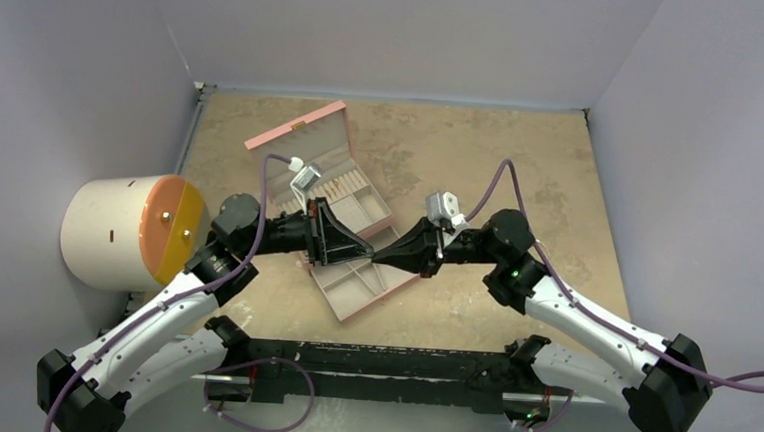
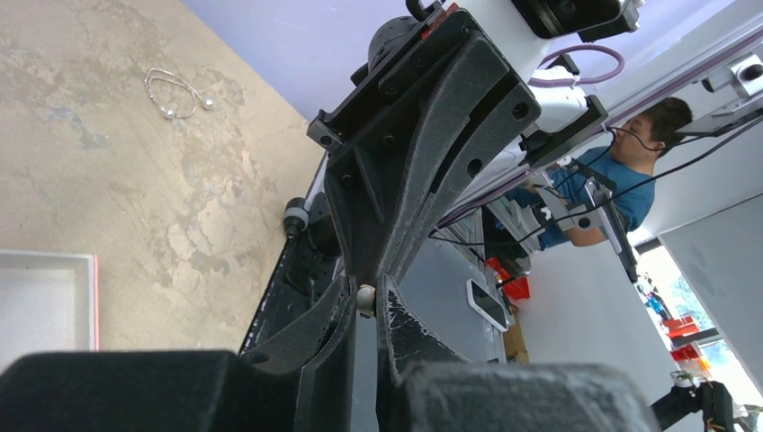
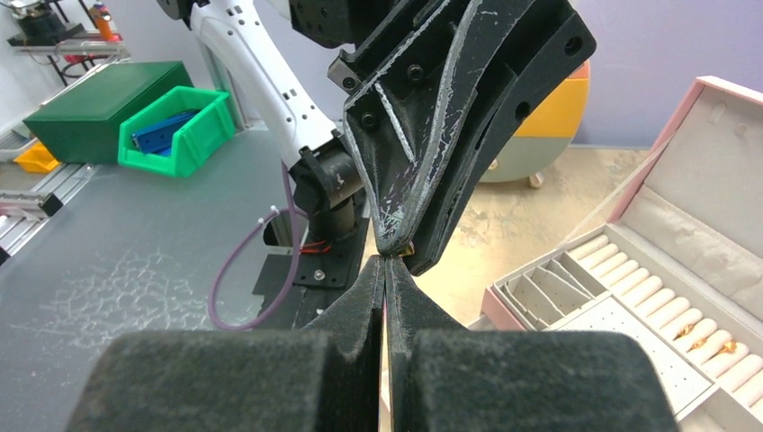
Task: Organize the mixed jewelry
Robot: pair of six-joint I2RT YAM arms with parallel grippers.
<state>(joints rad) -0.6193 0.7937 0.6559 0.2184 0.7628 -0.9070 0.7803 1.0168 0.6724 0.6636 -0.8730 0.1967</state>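
Left jaws narrow, pinching stud (image 2: 364, 300) | right jaws shut on it | stud: tiny pearl-white bead, gold glint

Too small to identify: tiny pale piece (image 2: 364, 299); beneath left arm (image 1: 277, 232) and right arm (image 1: 507, 234): pink box (image 1: 298, 126) middle.
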